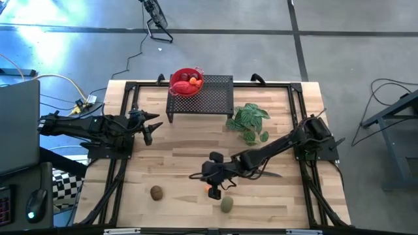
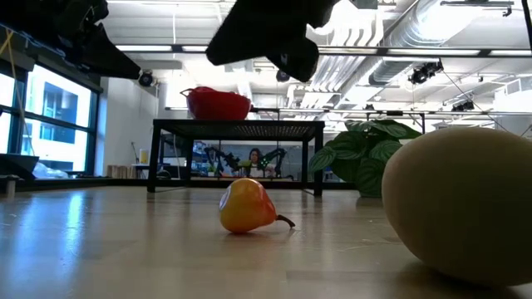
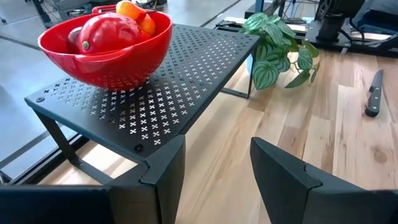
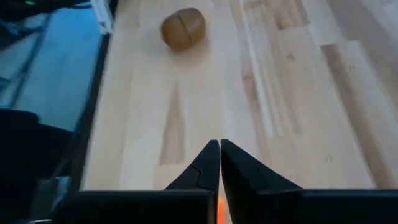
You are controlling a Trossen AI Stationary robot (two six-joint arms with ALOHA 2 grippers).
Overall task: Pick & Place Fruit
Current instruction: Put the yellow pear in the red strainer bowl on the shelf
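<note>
A small orange fruit [image 2: 247, 206] lies on its side on the wooden table, near the front middle. My right gripper [image 1: 210, 181] hangs shut above it without touching it; the right wrist view shows the shut fingers [image 4: 220, 155] with a bit of orange below them. An olive-green oval fruit [image 1: 226, 205] lies just nearer the front edge. A brown oval fruit [image 1: 156, 192] lies to the left. A red bowl [image 3: 106, 59] on the black perforated rack [image 3: 186, 68] holds a red fruit [image 3: 106, 31] and small orange pieces [image 3: 134, 11]. My left gripper [image 3: 217, 168] waits open by the rack.
A green leafy plant [image 1: 249, 122] stands right of the rack. A black-handled knife [image 3: 374, 93] lies on the table under my right arm. Black frame rails run along the table's left and right sides. Bare wood lies between the rack and the front fruits.
</note>
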